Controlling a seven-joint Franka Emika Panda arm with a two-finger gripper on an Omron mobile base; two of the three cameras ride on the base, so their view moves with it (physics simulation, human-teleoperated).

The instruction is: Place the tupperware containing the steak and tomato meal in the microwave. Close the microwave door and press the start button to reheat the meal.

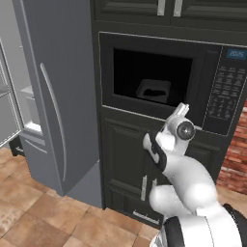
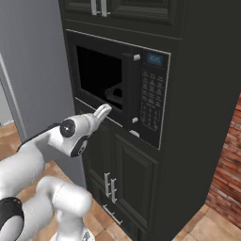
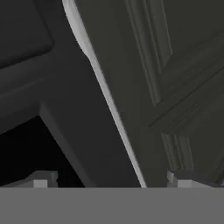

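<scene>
Straight ahead of my arm stands a dark cabinet column with the black microwave [image 1: 164, 82] built into it, beside a tall grey fridge [image 1: 58, 91].

From largest to smallest: the fridge fills the left side, with a long curved handle down its door; the dark cabinet wall [image 2: 141, 188] holds the microwave above paired lower doors with small silver pulls. I see the microwave door [image 1: 152, 79] shut, and through its glass window a pale, shallow tupperware [image 1: 153, 90] sits inside the cavity; I cannot make out the food in it. The keypad panel with its blue display [image 1: 236, 53] is on the right. My gripper [image 3: 109, 181] hangs just below the microwave, near the cabinet front, its fingertips [image 3: 41, 180] spread wide apart and holding nothing.
</scene>
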